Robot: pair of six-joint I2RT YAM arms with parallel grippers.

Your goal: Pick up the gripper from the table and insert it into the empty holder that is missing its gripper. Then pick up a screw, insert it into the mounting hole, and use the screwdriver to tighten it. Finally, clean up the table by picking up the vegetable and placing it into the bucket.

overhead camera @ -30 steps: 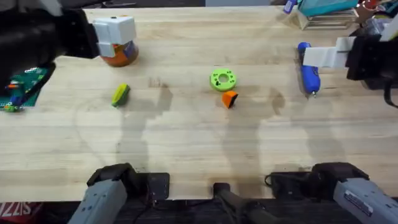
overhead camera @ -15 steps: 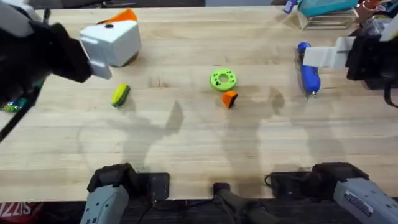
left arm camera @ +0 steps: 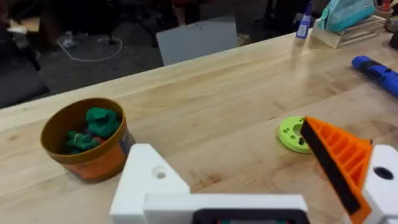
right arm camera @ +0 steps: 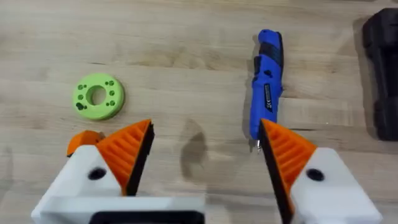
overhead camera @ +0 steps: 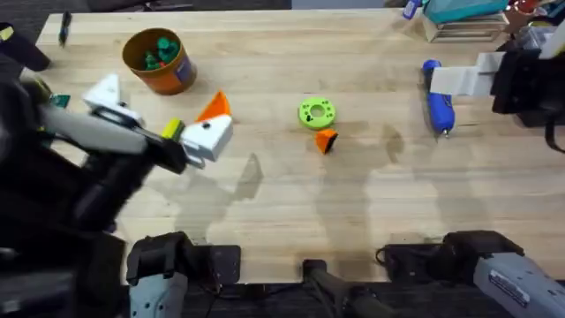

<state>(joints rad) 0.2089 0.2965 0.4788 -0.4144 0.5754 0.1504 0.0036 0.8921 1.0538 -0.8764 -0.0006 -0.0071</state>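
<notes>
Swinging down off the bucket (overhead camera: 160, 60), the left arm now hangs over the worktop (overhead camera: 282, 203), its left gripper (overhead camera: 159, 124) spread, one holder (left arm camera: 146, 180) bare. Right gripper (right arm camera: 205, 152) is spread near the screwdriver (overhead camera: 437, 99). Small orange gripper (overhead camera: 326, 140) lies between them, nearer the left.

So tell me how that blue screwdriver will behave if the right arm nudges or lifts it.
The screwdriver lies flat and looks round-bodied like a pen, so a sideways push would probably roll it. Its hard, smooth shell looks stiff but possibly slippery, though the ribbed orange pads should help. The thin bit at its end suggests gripping the thicker body instead.
</notes>
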